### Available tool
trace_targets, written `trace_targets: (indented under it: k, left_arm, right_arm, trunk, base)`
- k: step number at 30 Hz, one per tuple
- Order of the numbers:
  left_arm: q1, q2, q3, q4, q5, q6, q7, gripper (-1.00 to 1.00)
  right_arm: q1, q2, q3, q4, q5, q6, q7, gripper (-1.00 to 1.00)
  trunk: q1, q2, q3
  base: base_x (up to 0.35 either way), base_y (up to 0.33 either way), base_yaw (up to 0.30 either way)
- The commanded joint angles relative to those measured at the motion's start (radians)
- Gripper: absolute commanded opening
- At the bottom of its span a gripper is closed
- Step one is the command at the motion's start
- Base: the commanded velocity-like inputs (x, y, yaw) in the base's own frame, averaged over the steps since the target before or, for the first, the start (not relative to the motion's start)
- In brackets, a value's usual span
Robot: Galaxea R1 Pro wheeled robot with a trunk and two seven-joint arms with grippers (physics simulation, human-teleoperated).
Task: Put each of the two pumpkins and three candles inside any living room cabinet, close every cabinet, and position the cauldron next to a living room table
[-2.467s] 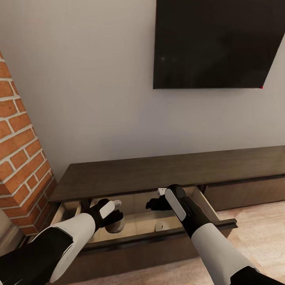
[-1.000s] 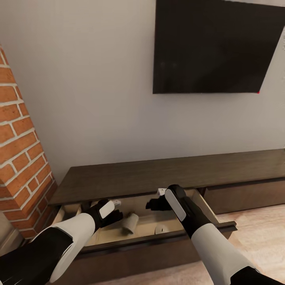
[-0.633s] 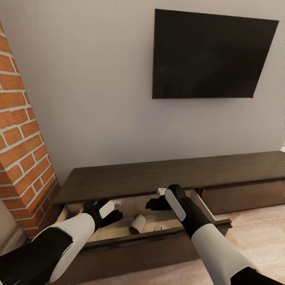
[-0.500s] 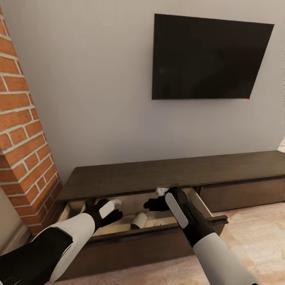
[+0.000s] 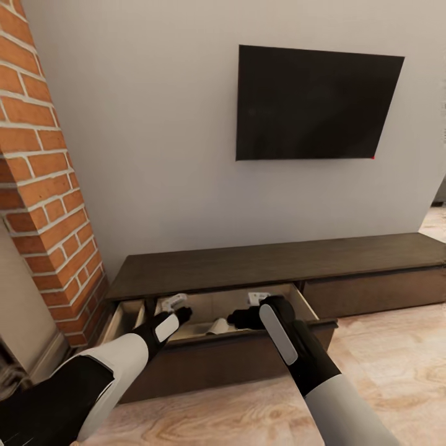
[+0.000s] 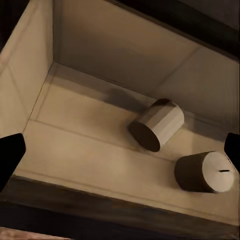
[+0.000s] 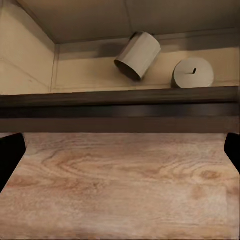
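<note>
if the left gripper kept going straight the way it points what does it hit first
Probably the drawer floor. The left gripper is open and aimed down into the open drawer, at bare floor near the tipped candle. The upright candle sits off to one side. Depth is hard to judge, so it might graze the tipped candle.

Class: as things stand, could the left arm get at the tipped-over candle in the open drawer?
Probably yes. The left tool is open just above the drawer, and the tipped candle lies uncovered on its floor, apart from the upright candle.
</note>
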Motion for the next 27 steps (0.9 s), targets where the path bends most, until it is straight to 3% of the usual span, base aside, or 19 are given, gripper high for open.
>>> trace_targets:
  k: [1,3,4,9,10,12,14,17,19,23,27]
  left_arm:
    - [0.000,0.000,-0.009,-0.002,0.005,-0.015,0.003,1.00]
    - [0.001,-0.005,-0.015,-0.002,0.004,-0.142,-0.001,1.00]
    - [0.001,-0.006,-0.019,-0.002,0.002,-0.176,-0.001,1.00]
    - [0.006,-0.013,-0.030,-0.003,-0.055,-0.240,-0.003,1.00]
    - [0.017,-0.026,-0.031,-0.003,-0.095,-0.266,-0.003,1.00]
    - [0.028,-0.033,-0.031,-0.004,-0.135,-0.311,-0.004,1.00]
    - [0.049,-0.041,-0.031,-0.004,-0.195,-0.389,-0.004,1.00]
    - [0.060,-0.045,-0.032,-0.004,-0.227,-0.429,-0.004,1.00]
    - [0.062,-0.047,-0.032,-0.004,-0.237,-0.436,-0.019,1.00]
    - [0.064,-0.047,-0.033,-0.003,-0.276,-0.440,-0.094,1.00]
    - [0.065,-0.047,-0.034,-0.002,-0.306,-0.436,-0.137,1.00]
  right_arm:
    - [-0.001,0.000,0.001,-0.001,-0.010,0.002,-0.010,1.00]
    - [-0.001,0.000,0.001,0.000,-0.009,0.002,-0.011,1.00]
    - [-0.001,0.000,0.001,0.000,-0.009,0.002,-0.011,1.00]
    - [-0.001,-0.001,0.002,-0.001,-0.002,-0.018,-0.011,1.00]
    - [0.000,-0.001,0.002,0.000,0.027,-0.069,-0.011,1.00]
    - [0.002,-0.001,0.003,-0.001,0.068,-0.116,-0.011,1.00]
    - [0.017,0.000,0.004,-0.006,0.145,-0.183,-0.011,1.00]
    - [0.044,0.000,0.005,-0.044,0.207,-0.243,-0.011,1.00]
    - [0.063,0.000,0.005,-0.075,0.221,-0.257,-0.010,1.00]
    - [0.088,-0.002,0.003,-0.109,0.234,-0.270,-0.008,1.00]
    - [0.095,-0.028,0.004,-0.121,0.236,-0.293,-0.007,1.00]
  trunk:
    - [-0.005,0.007,0.002]
    - [-0.012,0.021,0.008]
    - [-0.016,0.028,0.012]
    - [-0.035,0.063,0.027]
    - [-0.039,0.070,0.030]
    - [-0.047,0.084,0.037]
    - [-0.055,0.098,0.043]
    - [-0.066,0.119,0.052]
    - [-0.074,0.133,0.059]
    - [-0.089,0.161,0.071]
    - [-0.104,0.189,0.086]
  base:
    - [-0.325,0.000,0.000]
    - [-0.157,0.000,0.000]
    - [-0.058,0.000,0.000]
    - [-0.017,0.000,0.000]
    - [-0.002,0.000,0.000]
    - [-0.001,0.000,0.000]
    - [0.000,0.000,0.000]
    - [0.000,0.000,0.000]
    - [0.000,0.000,0.000]
    - [0.000,0.000,0.000]
    - [0.000,0.000,-0.074]
